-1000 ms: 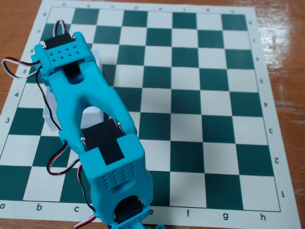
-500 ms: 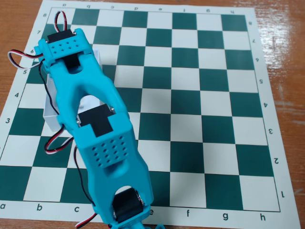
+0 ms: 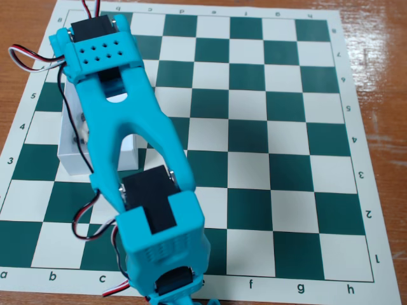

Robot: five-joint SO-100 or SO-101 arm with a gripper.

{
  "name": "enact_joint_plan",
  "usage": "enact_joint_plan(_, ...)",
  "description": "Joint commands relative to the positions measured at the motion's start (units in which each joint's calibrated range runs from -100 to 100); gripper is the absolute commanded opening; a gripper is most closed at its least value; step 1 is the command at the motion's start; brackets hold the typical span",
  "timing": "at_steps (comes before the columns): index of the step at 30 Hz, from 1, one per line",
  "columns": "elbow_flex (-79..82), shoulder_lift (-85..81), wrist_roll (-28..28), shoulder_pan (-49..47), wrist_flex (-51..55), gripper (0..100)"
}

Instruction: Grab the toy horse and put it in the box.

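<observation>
In the fixed view, a turquoise arm (image 3: pixel 137 165) stretched diagonally over the left part of a green-and-white chessboard (image 3: pixel 267 127), running from its base at the bottom edge of the picture, near the board's c and d files, up toward the board's upper-left corner. Its far end, a perforated turquoise plate with a black servo (image 3: pixel 95 28) just above it, sat over the board's top-left squares. The gripper itself was hidden under that upper part of the arm, so whether its fingers were spread, pressed together or pinching anything could not be told. The box (image 3: pixel 70 149), white with thin upright walls, stood on the board's left side around ranks 3 to 5, mostly covered by the arm; only its left wall, a lower-left corner and a strip of its front wall between the arm's two struts showed. The toy horse could not be made out anywhere on the open squares of the board; it was in the box, partly visible just left of the arm. Red, white and black wires (image 3: pixel 28 60) looped off the arm beyond the board's left edge, and the board lay on a brown wooden table (image 3: pixel 381 76).
</observation>
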Motion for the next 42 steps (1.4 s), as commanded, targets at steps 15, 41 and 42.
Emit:
enact_joint_plan(15, 63.8, -65.5, 3.0, 21.3, -2.8, 0)
enact_joint_plan(41, 94.8, -96.2, 2.8, 37.1, 17.2, 0)
enact_joint_plan(42, 94.8, -96.2, 2.8, 36.8, 17.2, 0)
